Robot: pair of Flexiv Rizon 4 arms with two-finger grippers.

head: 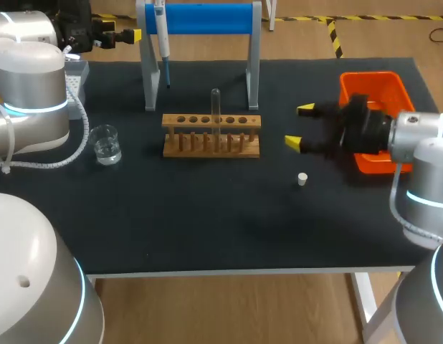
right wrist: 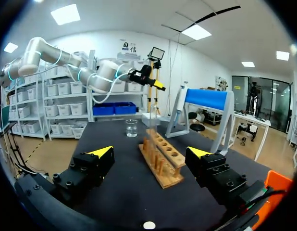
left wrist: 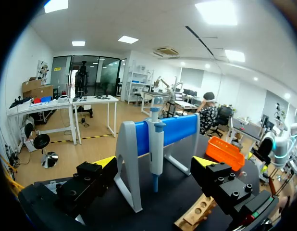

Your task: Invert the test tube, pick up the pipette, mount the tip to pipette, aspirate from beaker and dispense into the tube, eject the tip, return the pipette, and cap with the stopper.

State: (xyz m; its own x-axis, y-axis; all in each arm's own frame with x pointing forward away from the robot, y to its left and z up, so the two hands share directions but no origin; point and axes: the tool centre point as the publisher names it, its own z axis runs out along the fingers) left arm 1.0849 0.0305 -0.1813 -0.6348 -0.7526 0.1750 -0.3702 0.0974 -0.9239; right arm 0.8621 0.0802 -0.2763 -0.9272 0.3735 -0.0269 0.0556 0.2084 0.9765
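1. In the wooden rack (head: 211,136), the test tube (head: 216,115) stands upright in a middle hole.
2. Right of the rack, the right gripper (head: 300,126) hovers with its fingers spread and nothing between them. The white stopper (head: 302,179) lies on the table near it.
3. Behind the rack, the pipette (head: 163,36) hangs on its stand (head: 200,18). The left gripper (left wrist: 155,163) faces it, fingers apart and empty.
4. Left of the rack stands the beaker (head: 105,143).
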